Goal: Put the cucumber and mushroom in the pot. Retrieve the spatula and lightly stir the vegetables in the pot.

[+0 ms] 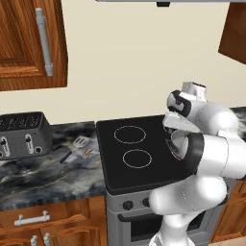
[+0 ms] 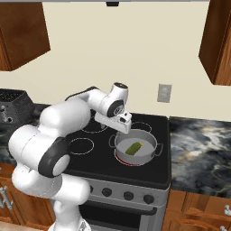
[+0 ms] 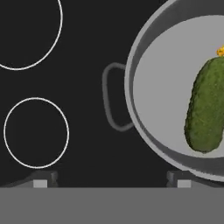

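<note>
The glossy green oblong cucumber [image 2: 134, 147] lies inside the shallow round grey metal pot [image 2: 149, 155], which stands on the black stovetop [image 2: 149, 173] at centre right of the right base view. The two-finger claw [image 3: 112, 180] is open and empty, hanging just above the pot's left rim, its dark fingertips [image 3: 40, 179] set wide apart. The silver-grey slotted spatula with a thin black handle [image 1: 77, 145] and the tiny tan-brown mushroom [image 1: 88, 152] rest on the dark marbled bench [image 1: 43, 175] at centre left of the left base view, beside a dark toaster [image 1: 23, 134].

We count one pot [image 2: 135, 148], one cucumber [image 2: 134, 147], one spatula [image 1: 79, 142], one toaster [image 1: 23, 134], four burner rings [image 1: 137, 158].
</note>
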